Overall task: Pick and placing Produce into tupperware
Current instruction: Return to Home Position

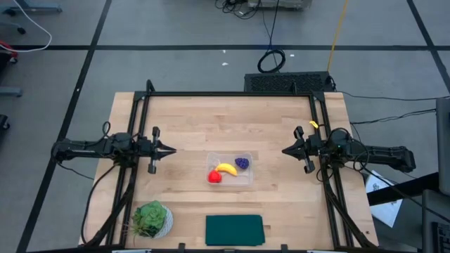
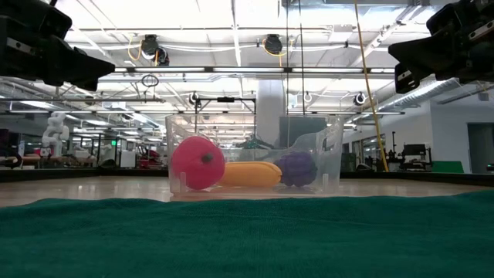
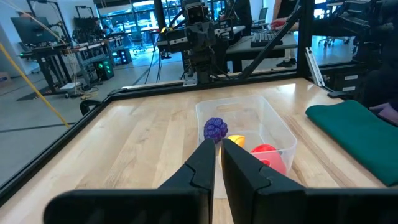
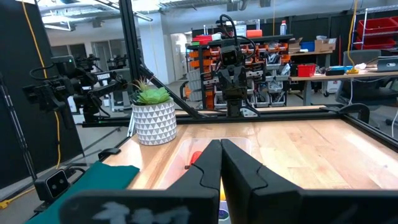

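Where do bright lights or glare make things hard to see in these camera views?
Low view: ceiling lights blaze behind the tupperware, and the left gripper and right gripper show as dark silhouettes. Right wrist view: a pale sheen on the table washes over the tupperware. High view: even light, only faint shadows, the produce plain to see.

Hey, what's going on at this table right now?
Nothing is being handled. The red fruit, the banana and the grape cluster all lie inside the clear container. The left claw and the right claw are shut and empty, one on each side of the container, well apart from it.
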